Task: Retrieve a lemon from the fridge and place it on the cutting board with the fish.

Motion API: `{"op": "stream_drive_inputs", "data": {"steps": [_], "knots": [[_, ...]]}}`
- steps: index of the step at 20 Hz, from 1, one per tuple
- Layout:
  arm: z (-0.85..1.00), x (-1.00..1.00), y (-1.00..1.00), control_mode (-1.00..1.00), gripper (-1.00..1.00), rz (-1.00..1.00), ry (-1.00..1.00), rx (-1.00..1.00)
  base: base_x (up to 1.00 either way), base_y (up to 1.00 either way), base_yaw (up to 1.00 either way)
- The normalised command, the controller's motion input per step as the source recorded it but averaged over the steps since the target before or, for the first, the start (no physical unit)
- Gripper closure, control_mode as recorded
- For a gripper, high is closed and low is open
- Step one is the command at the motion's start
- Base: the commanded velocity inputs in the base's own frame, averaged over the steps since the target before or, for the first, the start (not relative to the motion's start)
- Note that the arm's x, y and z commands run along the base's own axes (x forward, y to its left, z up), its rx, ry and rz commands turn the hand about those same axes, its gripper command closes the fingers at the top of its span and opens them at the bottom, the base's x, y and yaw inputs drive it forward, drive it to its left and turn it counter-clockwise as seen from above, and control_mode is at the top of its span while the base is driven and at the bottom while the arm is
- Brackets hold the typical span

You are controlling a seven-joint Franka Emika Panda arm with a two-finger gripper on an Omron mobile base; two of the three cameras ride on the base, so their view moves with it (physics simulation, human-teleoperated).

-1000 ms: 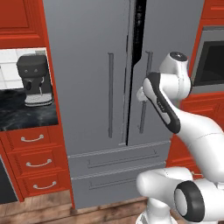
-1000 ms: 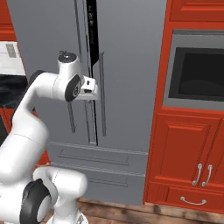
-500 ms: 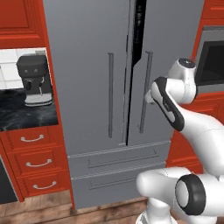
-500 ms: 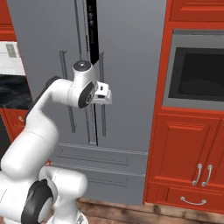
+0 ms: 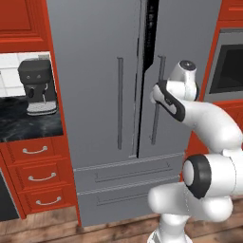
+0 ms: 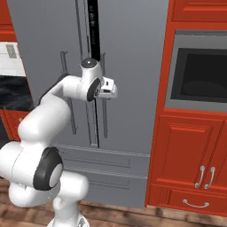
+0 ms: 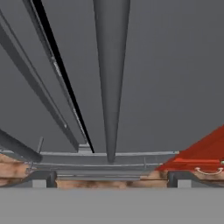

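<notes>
The grey fridge (image 5: 95,95) fills the middle of the left base view. Its right door is shut, beside a narrow dark strip (image 5: 152,28). My gripper (image 6: 109,91) is open and sits at the right door's long bar handle (image 6: 105,119), about halfway up. Seen from the hand, that handle (image 7: 111,87) runs down the middle, above the two wide-apart finger tips (image 7: 40,179). Nothing is held. The lemon, the cutting board and the fish are out of view.
A black coffee machine (image 5: 37,88) stands on the dark counter left of the fridge, over red drawers (image 5: 35,178). A built-in oven (image 6: 199,73) and red cabinets (image 6: 190,164) lie to the right. The fridge's bottom drawers (image 5: 128,173) sit above the wooden floor.
The arm has swung to the right and the hand has come in at the right door's handle. The door looks the same.
</notes>
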Motion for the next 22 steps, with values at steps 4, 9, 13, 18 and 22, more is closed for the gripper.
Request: {"op": "stream_drive_inputs", "data": {"steps": [4,9,13,18,22], "knots": [[0.00,0.73,-0.04,-1.00,-1.00,0.00,-0.13,0.00,0.00,0.00,0.00],[-0.01,0.38,0.00,-1.00,-1.00,0.00,-0.12,0.00,0.00,0.00,0.00],[-0.02,0.33,0.00,-1.00,-1.00,0.00,-0.15,0.00,0.00,0.00,0.00],[-0.07,0.35,0.00,-1.00,-1.00,0.00,-0.21,0.00,0.00,0.00,0.00],[-0.01,0.45,0.00,-1.00,-1.00,0.00,-0.12,0.00,0.00,0.00,0.00]]}}
